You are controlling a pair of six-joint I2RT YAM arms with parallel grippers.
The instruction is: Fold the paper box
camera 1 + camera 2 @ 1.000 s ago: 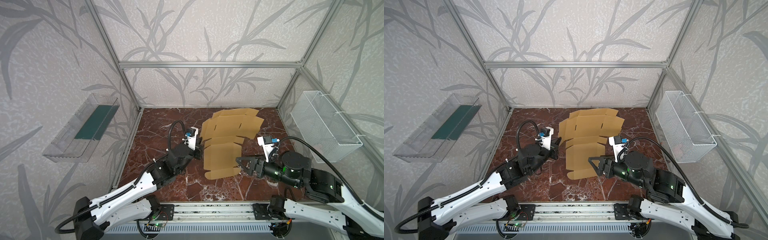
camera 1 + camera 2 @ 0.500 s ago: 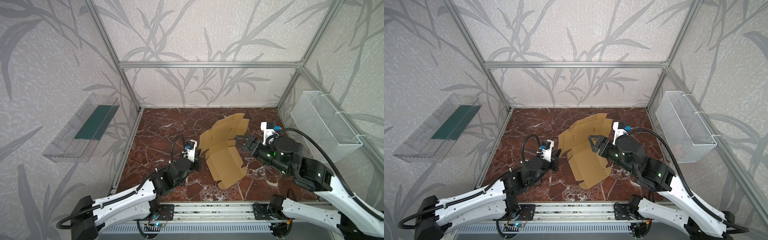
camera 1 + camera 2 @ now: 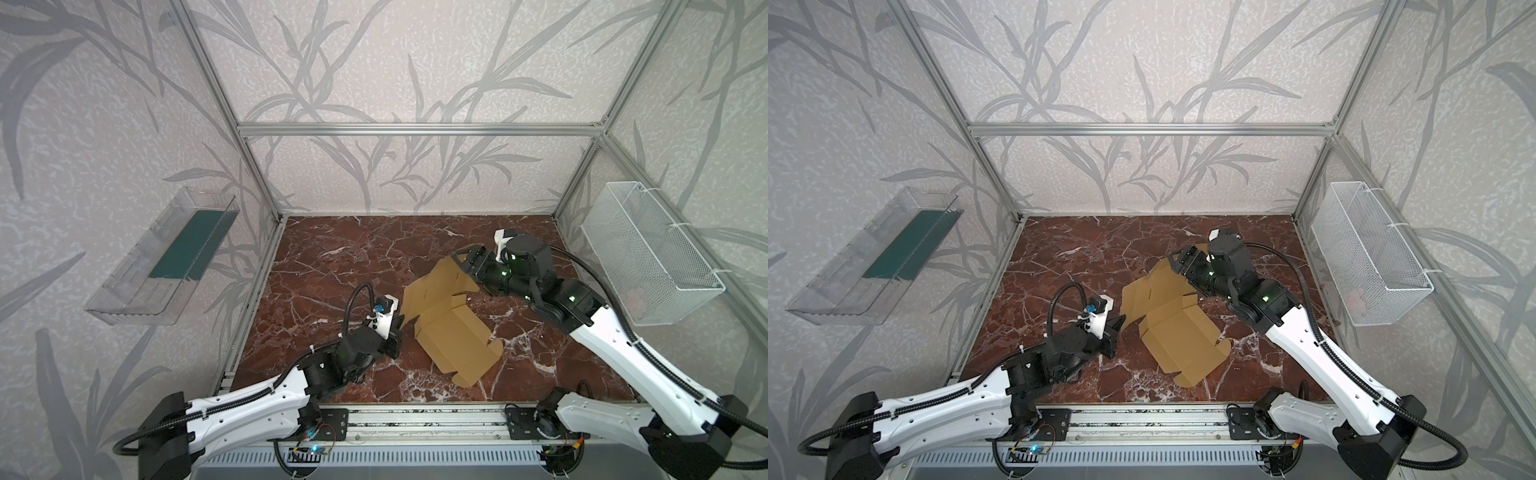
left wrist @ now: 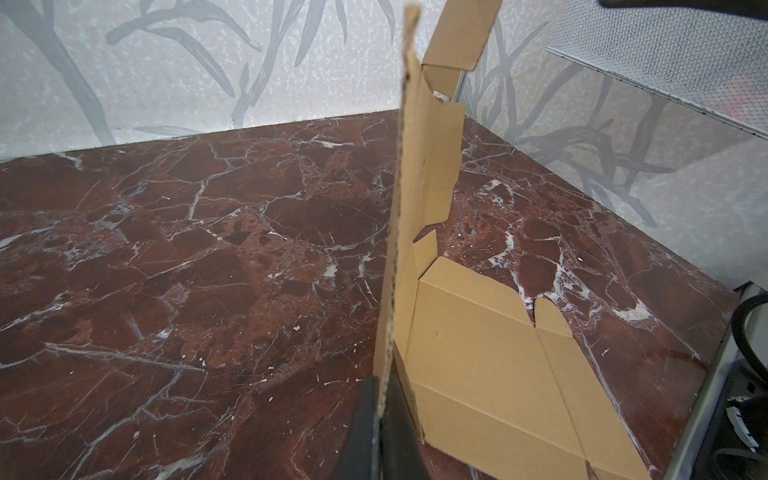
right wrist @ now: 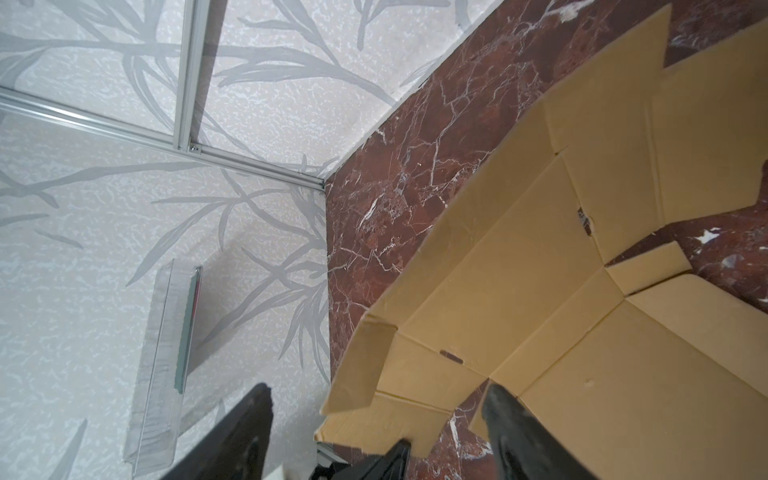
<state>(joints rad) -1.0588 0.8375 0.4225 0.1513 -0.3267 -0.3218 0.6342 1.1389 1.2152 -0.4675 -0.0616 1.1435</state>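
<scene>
The paper box (image 3: 453,332) is an unfolded tan cardboard sheet on the red marble floor. Its near panel lies flat and its far-left part stands raised, as both top views show (image 3: 1179,336). My left gripper (image 3: 398,323) (image 3: 1120,323) is shut on the raised left edge. In the left wrist view the corrugated edge (image 4: 401,208) runs up from between my pinched fingertips (image 4: 384,388). My right gripper (image 3: 468,257) (image 3: 1180,259) is open at the sheet's far corner. In the right wrist view a corner flap (image 5: 386,415) sits between its spread fingers (image 5: 507,419) without being pinched.
A white wire basket (image 3: 652,257) hangs on the right wall and a clear plastic tray (image 3: 166,266) with a green strip on the left wall. Aluminium frame posts stand at the back corners. A metal rail (image 3: 415,419) runs along the front edge.
The right gripper has swung from the sheet's near right side to its far corner. The left gripper has drawn back toward the front. The sheet has turned and its near panel now lies flat.
</scene>
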